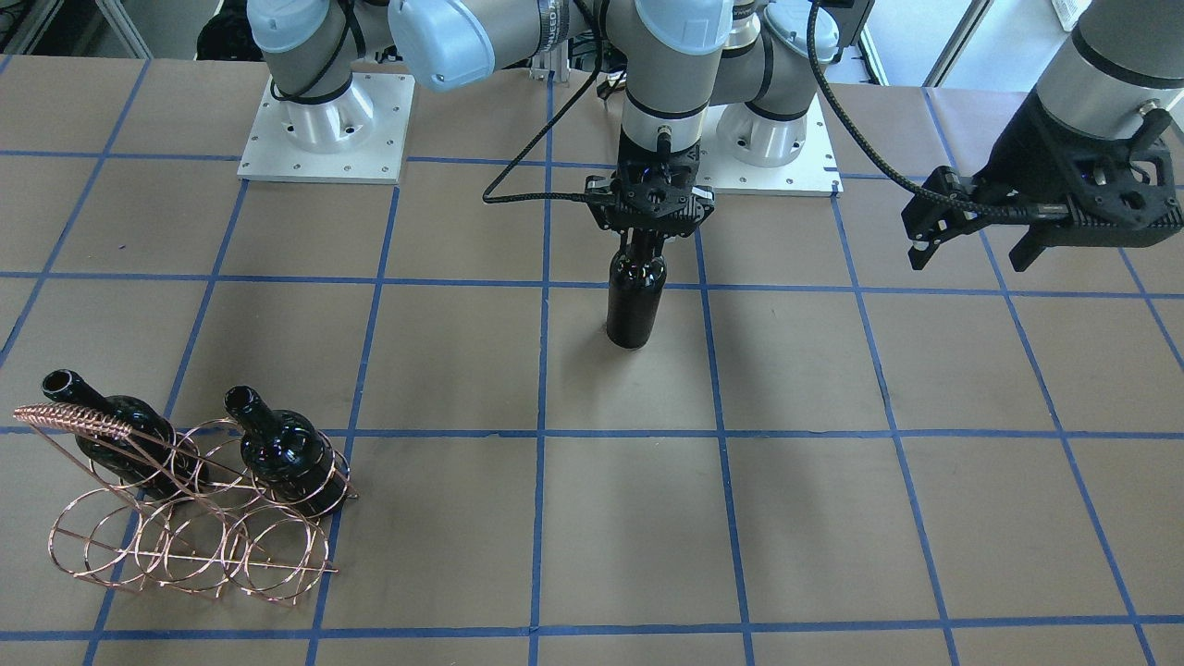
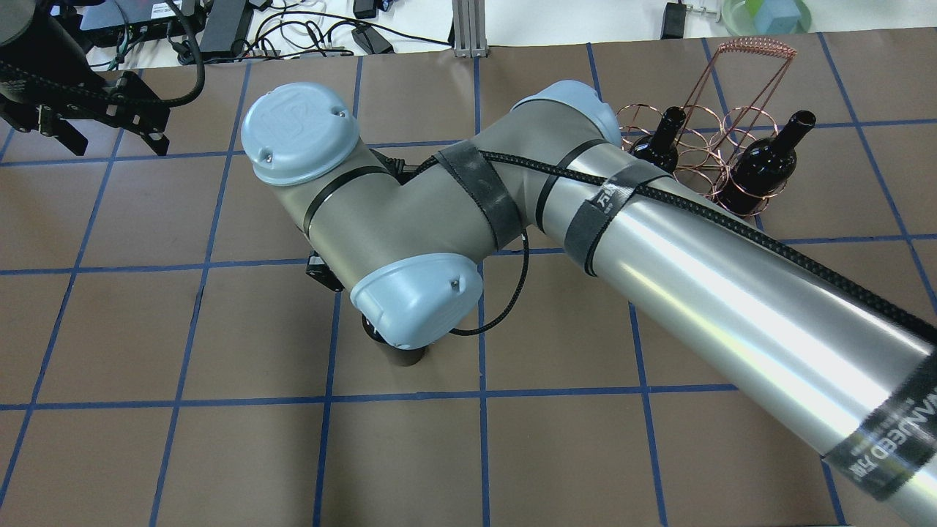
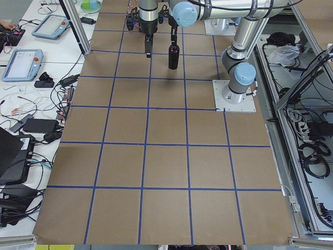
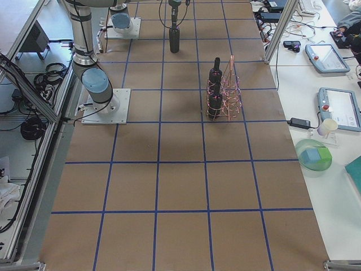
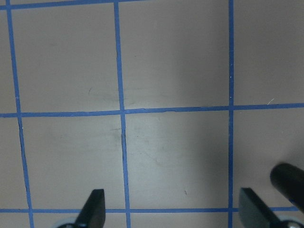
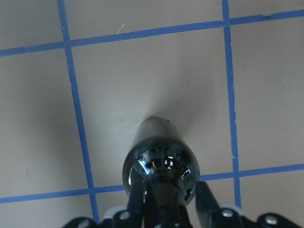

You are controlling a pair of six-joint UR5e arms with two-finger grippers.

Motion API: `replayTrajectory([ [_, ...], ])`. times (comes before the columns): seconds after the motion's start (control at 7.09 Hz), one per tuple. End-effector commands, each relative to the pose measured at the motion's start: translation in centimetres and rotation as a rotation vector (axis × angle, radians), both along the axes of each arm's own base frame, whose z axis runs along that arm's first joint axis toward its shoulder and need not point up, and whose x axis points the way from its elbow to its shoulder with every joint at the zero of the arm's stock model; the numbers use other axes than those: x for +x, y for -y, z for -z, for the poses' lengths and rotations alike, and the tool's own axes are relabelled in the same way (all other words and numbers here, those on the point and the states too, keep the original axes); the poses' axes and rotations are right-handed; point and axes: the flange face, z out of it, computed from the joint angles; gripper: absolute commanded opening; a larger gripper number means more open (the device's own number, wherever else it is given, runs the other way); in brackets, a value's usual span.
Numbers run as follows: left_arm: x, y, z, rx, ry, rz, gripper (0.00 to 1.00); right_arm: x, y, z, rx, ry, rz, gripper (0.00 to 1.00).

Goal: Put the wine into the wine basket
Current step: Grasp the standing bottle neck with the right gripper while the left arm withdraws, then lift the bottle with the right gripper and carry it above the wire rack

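My right gripper (image 1: 647, 242) is closing on the neck of a glossy black wine bottle (image 1: 635, 298) that stands upright mid-table, its base at or just above the paper. The right wrist view looks down on the bottle (image 6: 160, 164) with the fingers (image 6: 205, 197) closing round the neck. From overhead my right arm hides most of the bottle (image 2: 402, 356). The copper wire wine basket (image 1: 190, 541) stands at the table's far right side and holds two more bottles (image 1: 118, 435) (image 1: 289, 453). My left gripper (image 1: 971, 254) is open and empty, raised off to the side.
The arm bases stand on white plates (image 1: 324, 129) at the robot's edge of the table. The brown paper surface carries a blue tape grid (image 1: 541, 435). The left wrist view shows bare paper between its open fingers (image 5: 95, 209). Tablets and cables lie beyond the table (image 3: 23, 60).
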Motion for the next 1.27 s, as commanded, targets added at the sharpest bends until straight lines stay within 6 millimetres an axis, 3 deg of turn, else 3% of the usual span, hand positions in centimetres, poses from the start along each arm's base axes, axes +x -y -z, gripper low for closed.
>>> replayTrajectory([
  [0.0,0.0,-0.1,0.0,0.003,0.006,0.001,1.0,-0.2,0.3,-0.6,-0.008,0.008,0.005,0.16],
  [0.28,-0.4,-0.7,-0.2,0.023,-0.007,0.004,1.0,-2.4,2.2,-1.8,-0.026,0.015,0.012,0.15],
  [0.42,-1.1,-0.8,-0.2,0.024,-0.01,0.014,1.0,-5.6,5.1,-2.3,-0.028,0.015,0.038,0.14],
  [0.56,-2.4,-0.9,-0.4,0.018,-0.014,0.015,1.0,-9.7,7.7,-3.3,-0.036,0.01,0.028,0.14],
  [0.85,-7.9,-1.4,-0.5,0.002,-0.016,-0.039,1.0,-20.6,11.3,-7.1,-0.026,0.014,-0.012,0.12],
  [1.13,-13.2,-2.7,-0.5,-0.004,-0.016,0.009,1.0,-30.0,12.5,-9.7,-0.008,0.001,-0.076,0.12],
])
